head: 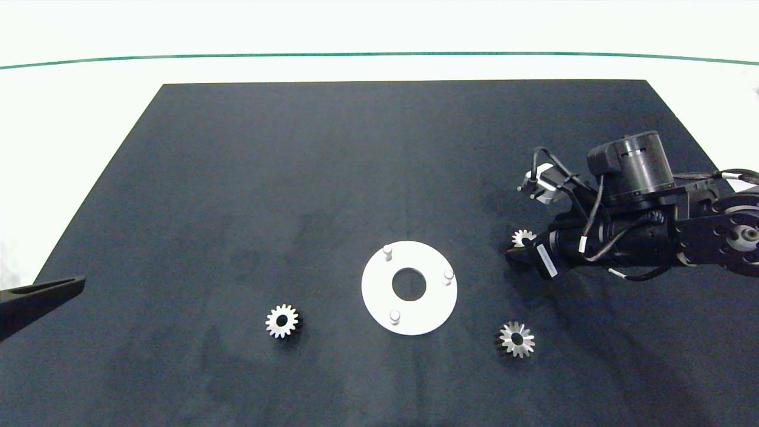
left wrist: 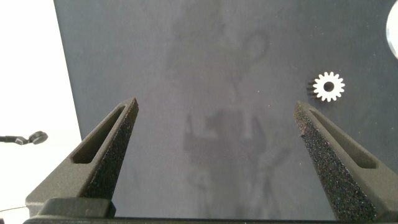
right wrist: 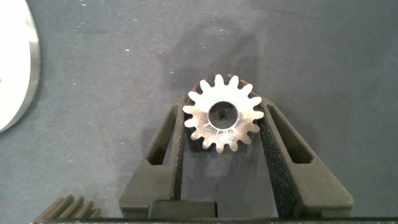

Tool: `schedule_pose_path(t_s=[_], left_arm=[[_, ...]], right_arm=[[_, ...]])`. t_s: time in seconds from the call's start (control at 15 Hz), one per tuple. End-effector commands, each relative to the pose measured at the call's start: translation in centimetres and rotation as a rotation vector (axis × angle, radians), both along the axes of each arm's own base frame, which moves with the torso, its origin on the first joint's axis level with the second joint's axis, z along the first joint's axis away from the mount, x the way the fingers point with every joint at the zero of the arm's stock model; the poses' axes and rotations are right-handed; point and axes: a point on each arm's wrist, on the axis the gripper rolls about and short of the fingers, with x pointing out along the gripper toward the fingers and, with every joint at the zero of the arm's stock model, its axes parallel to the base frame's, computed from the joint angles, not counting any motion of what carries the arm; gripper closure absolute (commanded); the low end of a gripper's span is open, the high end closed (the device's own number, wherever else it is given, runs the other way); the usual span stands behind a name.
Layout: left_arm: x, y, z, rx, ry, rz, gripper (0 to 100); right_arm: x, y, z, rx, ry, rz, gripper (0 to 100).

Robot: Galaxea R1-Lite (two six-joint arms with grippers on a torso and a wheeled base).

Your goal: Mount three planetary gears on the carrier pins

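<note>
The white carrier disc [head: 409,287] lies mid-mat with its three pins [head: 387,251] bare. One planetary gear [right wrist: 222,121] sits between my right gripper's [right wrist: 222,107] fingers, which press on its toothed sides, low over the mat right of the disc. In the head view that gear [head: 523,238] peeks out at the right gripper [head: 519,252]. A second gear [head: 282,321] lies flat left of the disc, a third [head: 516,339] to its lower right. My left gripper [left wrist: 216,106] hangs open over bare mat at the table's left edge, holding nothing.
A black mat [head: 296,178] covers the white table; a green line [head: 379,54] runs along the far side. The left wrist view shows the left gear [left wrist: 328,86] and a sliver of the disc [left wrist: 393,31].
</note>
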Motion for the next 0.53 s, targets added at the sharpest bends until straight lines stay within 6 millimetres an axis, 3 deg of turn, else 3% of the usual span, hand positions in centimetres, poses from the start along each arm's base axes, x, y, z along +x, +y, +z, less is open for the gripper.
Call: schedule_pose_path(t_s=[0.07,0.33,0.4,0.53], left_arm=[[-0.1,0.0,0.0,0.002,0.000,0.000,0],[-0.1,0.0,0.0,0.003,0.000,-0.002,0],[-0.1,0.0,0.0,0.003,0.000,-0.004,0],[0.0,0.0,0.0,0.003,0.003,-0.006,0]], right_arm=[[-0.5,0.2,0.0,-0.005,0.003,0.013,67],[-3.7,2.6,2.2,0.014,-0.059,0.124,75],[-5.3,4.2,2.8,0.019,-0.073,0.199,75],[-6.6,6.1,3.0,0.001,-0.079,0.251,75]])
